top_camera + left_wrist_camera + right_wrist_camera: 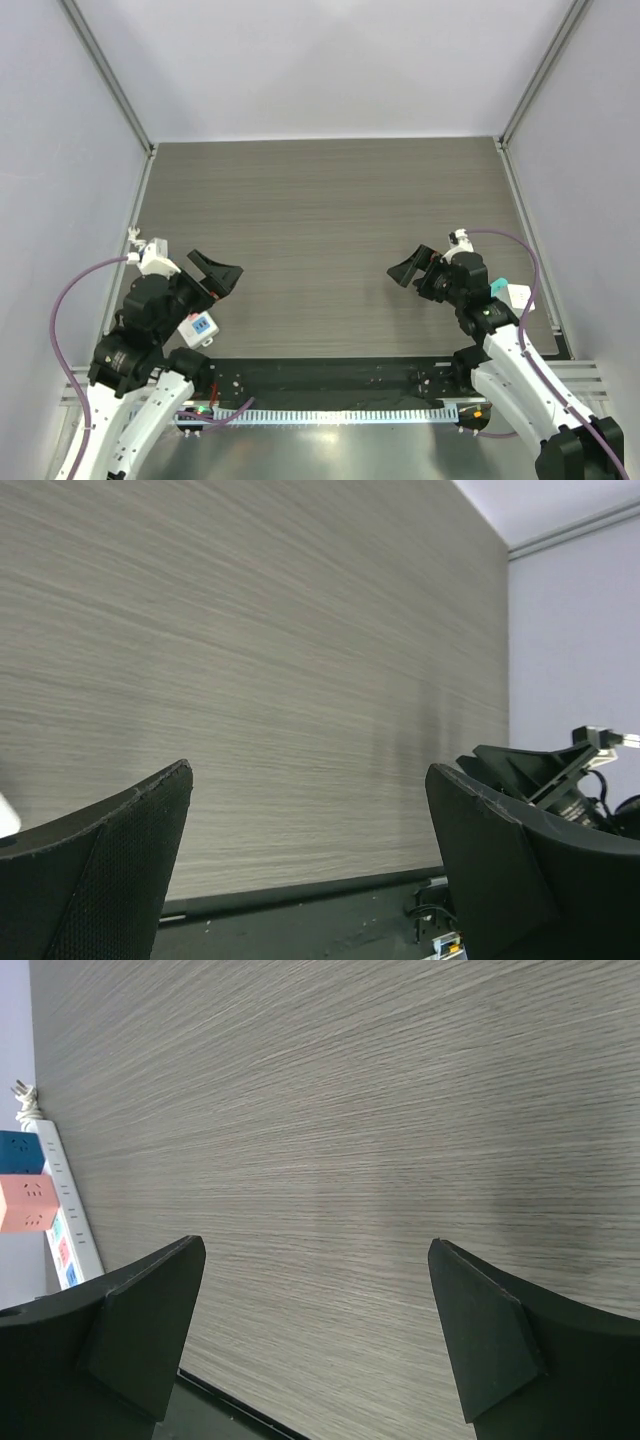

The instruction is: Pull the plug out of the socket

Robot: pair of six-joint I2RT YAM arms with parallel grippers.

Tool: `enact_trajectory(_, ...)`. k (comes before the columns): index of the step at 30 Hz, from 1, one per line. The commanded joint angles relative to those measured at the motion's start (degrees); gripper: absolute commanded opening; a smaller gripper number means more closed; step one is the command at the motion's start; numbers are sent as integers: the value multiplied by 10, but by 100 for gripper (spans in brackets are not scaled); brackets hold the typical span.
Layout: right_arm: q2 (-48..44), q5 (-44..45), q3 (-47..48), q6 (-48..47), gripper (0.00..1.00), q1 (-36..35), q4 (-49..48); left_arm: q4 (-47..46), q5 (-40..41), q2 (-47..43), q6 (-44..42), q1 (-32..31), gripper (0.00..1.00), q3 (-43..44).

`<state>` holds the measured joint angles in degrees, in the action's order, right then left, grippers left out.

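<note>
A white power strip (62,1222) lies along the table's left edge in the right wrist view. A blue cube plug (18,1150) and a pink cube plug (28,1205) sit on it. In the top view only a white piece with a blue mark (200,326) shows beside the left arm; I cannot tell whether it is the strip. My left gripper (218,272) (310,775) is open and empty above bare table. My right gripper (408,270) (317,1248) is open and empty, far from the strip.
The grey wood-grain table (330,200) is walled at the back and both sides. A black base rail (330,385) runs along the near edge. A white and teal item (514,293) lies by the right arm. The right arm's gripper shows in the left wrist view (540,770).
</note>
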<state>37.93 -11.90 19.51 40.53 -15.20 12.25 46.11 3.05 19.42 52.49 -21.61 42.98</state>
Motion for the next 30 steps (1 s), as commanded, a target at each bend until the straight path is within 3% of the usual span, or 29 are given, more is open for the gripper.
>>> enact_trajectory(1, 7, 13, 23, -34, 99, 2, -9, 31, 25, 30, -11, 3, 100, 31)
enact_trajectory(5, 21, 10, 23, -38, 100, 2, -46, 76, 58, 62, -19, 3, 100, 54)
enact_trajectory(9, 82, -83, 18, -39, 100, 2, -168, 89, 57, 93, -25, 3, 100, 71)
enact_trajectory(13, 222, -147, 43, 0, 100, -27, -298, 107, 56, 125, -30, 2, 100, 91)
enact_trajectory(16, 321, -129, 81, 15, 100, -97, -383, 136, 51, 150, -35, 3, 100, 112)
enact_trajectory(20, 472, -107, 178, 17, 100, -198, -474, 176, 84, 165, -35, 2, 100, 140)
enact_trajectory(22, 528, -103, 244, 20, 100, -246, -513, 207, 149, 165, -15, 3, 100, 149)
enact_trajectory(27, 728, -138, 406, 51, 99, -316, -571, 228, 223, 178, -12, 2, 100, 148)
enact_trajectory(30, 797, -157, 515, 60, 97, -348, -574, 236, 259, 210, -8, 3, 100, 149)
